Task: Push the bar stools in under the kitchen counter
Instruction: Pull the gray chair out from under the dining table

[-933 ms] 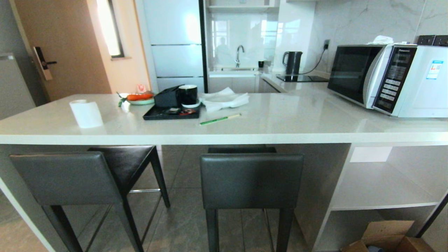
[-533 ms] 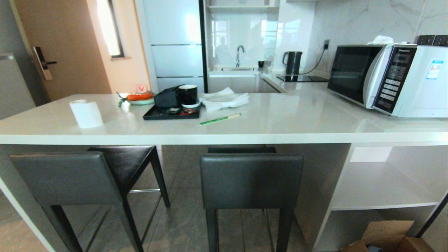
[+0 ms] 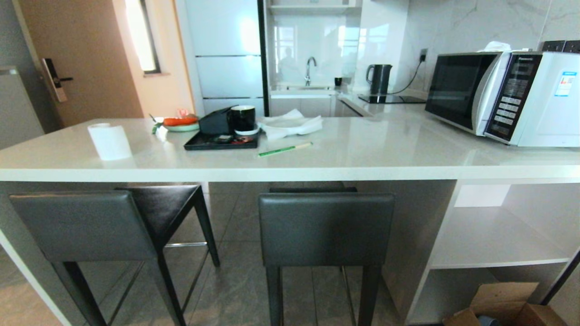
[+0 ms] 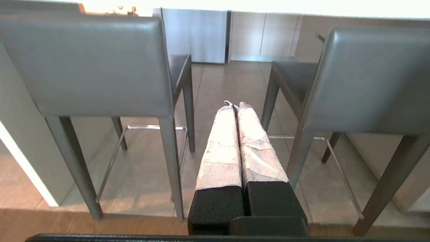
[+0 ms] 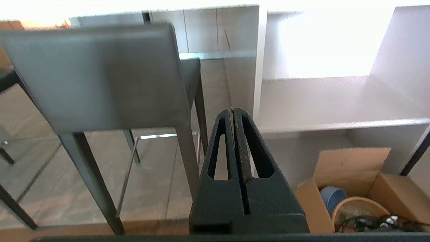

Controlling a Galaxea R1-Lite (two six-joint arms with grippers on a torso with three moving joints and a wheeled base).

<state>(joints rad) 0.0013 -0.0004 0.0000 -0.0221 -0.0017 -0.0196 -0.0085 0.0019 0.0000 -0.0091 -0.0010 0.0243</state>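
Note:
Two bar stools with dark grey leather backrests stand at the kitchen counter [image 3: 317, 174], a thick white slab. The left stool [image 3: 86, 224] is turned at an angle, its dark seat partly under the slab. The right stool [image 3: 325, 226] stands square, its seat mostly beneath the counter edge. Neither arm appears in the head view. My left gripper [image 4: 235, 105], with pale wrapped fingers, is shut and empty, low between the left stool [image 4: 87, 64] and the right stool [image 4: 376, 77]. My right gripper [image 5: 232, 110] is shut and empty beside the right stool [image 5: 100, 74].
On the counter sit a paper roll [image 3: 109, 141], a black tray [image 3: 199, 144] with a mug, a green pencil [image 3: 284, 150] and a microwave [image 3: 503, 95]. White open shelves [image 3: 494, 235] fill the counter's right end, with a cardboard box [image 3: 503, 303] on the floor below.
The whole head view has shifted slightly, the counter and stools sitting a little higher in the picture. The stools have not moved relative to the counter.

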